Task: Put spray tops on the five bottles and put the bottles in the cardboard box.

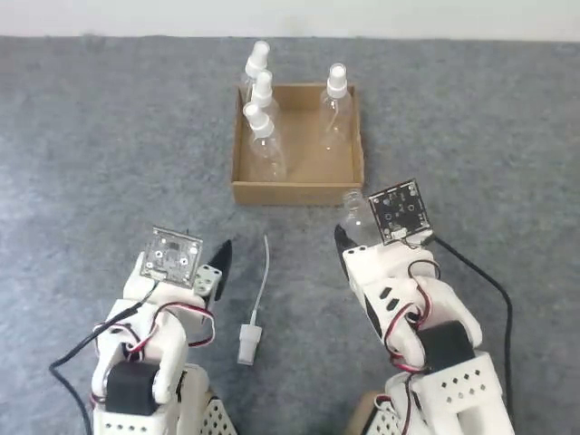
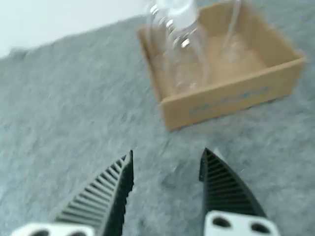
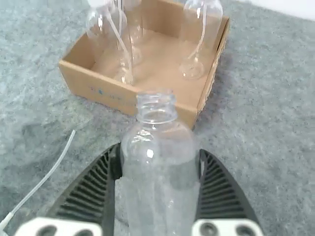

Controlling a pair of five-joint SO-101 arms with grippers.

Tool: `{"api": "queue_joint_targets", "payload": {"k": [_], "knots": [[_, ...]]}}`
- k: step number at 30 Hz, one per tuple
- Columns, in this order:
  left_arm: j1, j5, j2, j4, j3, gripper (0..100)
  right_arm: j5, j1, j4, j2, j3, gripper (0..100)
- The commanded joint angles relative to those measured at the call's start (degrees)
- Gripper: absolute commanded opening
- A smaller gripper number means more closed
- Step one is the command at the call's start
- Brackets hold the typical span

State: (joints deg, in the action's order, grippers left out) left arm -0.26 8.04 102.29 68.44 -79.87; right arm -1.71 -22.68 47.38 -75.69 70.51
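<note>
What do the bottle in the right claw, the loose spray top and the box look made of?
The uncapped clear bottle looks like glossy transparent plastic, possibly glass: grey carpet shows through, with bright highlights. The loose white spray top seems matte opaque plastic, its thin tube translucent. The shallow brown box looks like plain matte cardboard.

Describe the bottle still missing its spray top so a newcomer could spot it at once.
Find the brown cardboard box on the grey carpet. Just outside its near right corner, a clear plastic bottle stands held by the black-fingered right gripper. Unlike the four white-topped bottles in the box, its neck is open.
</note>
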Motion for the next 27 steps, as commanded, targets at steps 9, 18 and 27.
{"api": "queue_joint_targets", "payload": {"k": [9,18,27], "knots": [[8.97,1.32,-30.86,-5.54,7.87,21,0.53,0.57,-1.54,-1.10,-0.53,6.3],[12.57,-0.88,-45.63,-7.56,10.86,21,0.44,0.57,-1.54,-1.36,-0.53,6.3],[15.30,-1.85,-59.60,-7.82,15.25,21,0.26,0.57,-1.54,-1.45,-0.53,6.3]]}}
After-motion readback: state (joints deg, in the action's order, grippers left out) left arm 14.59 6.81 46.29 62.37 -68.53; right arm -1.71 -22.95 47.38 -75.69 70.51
